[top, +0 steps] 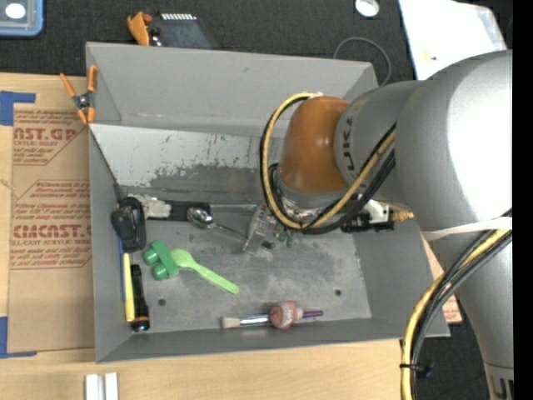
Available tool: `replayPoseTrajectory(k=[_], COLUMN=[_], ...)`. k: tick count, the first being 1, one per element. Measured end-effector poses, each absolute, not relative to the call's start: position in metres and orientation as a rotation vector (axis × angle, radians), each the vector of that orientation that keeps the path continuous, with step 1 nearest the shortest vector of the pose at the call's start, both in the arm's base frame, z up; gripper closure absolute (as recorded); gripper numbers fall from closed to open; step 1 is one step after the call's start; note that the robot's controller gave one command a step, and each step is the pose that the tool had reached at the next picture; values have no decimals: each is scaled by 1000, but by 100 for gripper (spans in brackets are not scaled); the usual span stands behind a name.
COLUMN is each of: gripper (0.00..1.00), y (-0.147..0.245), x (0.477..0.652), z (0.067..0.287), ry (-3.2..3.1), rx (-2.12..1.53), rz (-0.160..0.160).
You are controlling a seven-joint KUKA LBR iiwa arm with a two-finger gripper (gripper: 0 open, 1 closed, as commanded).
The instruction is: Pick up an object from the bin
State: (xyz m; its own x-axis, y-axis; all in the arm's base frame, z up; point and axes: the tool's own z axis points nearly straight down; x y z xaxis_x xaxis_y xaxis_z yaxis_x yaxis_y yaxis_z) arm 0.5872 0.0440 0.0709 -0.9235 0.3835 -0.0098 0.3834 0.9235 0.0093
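The pincer (pixel 263 233) is down low, close over the grey floor near the middle of the bin (pixel 225 82). The orange cover (pixel 312 152) and its loop of yellow-and-black cables (pixel 268 152) sit right above it. From where I stand the tip is a tangle of metal and shadow, and I cannot tell whether it is wide or narrow, or whether it has anything in it.

Nearest thing: a metal spoon (pixel 201 217), just to the pincer's left. Its bowl points away and its thin handle runs toward the tip. The handle's end looks to reach the pincer, or very nearly, though the shadow there makes it hard to call.

Further left and a little nearer the front wall lies a green plastic scoop (pixel 177 264), its handle slanting toward the front right, apart from the pincer.

Beyond the spoon's bowl there is a small white piece (pixel 157 208), and past that a black lump (pixel 127 220) against the left wall.

Well away, along the left wall toward the front corner, a yellow stick and a black tool lie lengthwise.

Straight in front of the pincer, close to the front wall, a thin brush (pixel 246 320) lies crosswise, with a pink rounded lump (pixel 284 314) right of its middle.
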Motion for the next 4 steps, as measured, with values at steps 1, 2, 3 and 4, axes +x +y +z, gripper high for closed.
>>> replayPoseTrajectory(k=[1,2,3,4], gripper=[100,100,100,100], y=[44,44,44,45], x=[587,586,585,585], z=[71,91,123,159], ry=[3070,3073,3075,3077], rx=[612,611,611,610], rz=[11,12,11,12])
